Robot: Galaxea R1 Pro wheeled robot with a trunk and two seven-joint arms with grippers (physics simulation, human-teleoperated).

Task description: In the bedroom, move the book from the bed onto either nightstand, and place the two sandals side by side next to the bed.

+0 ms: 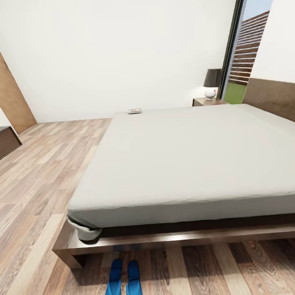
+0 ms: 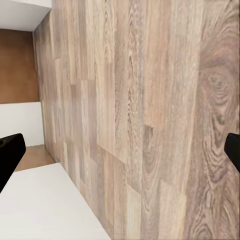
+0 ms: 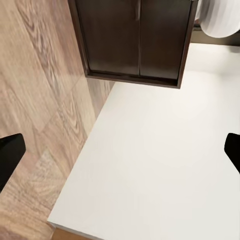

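Observation:
The bed (image 1: 188,158), with a light grey mattress on a dark wooden frame, spans the middle of the head view. The book (image 1: 134,111) lies flat at the mattress's far edge. A dark nightstand (image 1: 202,102) stands beyond the bed's far corner, by the headboard. The two blue sandals (image 1: 114,284) (image 1: 133,284) lie side by side on the floor just in front of the bed frame's near edge. My left gripper (image 2: 120,150) is open over bare wood floor. My right gripper (image 3: 120,155) is open, facing a white surface, with nothing between the fingers.
A lamp (image 1: 212,82) stands on the nightstand beside a tall dark-framed window (image 1: 239,44). A low dark cabinet (image 1: 2,142) and a wooden panel (image 1: 4,82) are at the left. A dark two-door cabinet (image 3: 135,40) is in the right wrist view. Wood floor (image 1: 39,172) stretches left of the bed.

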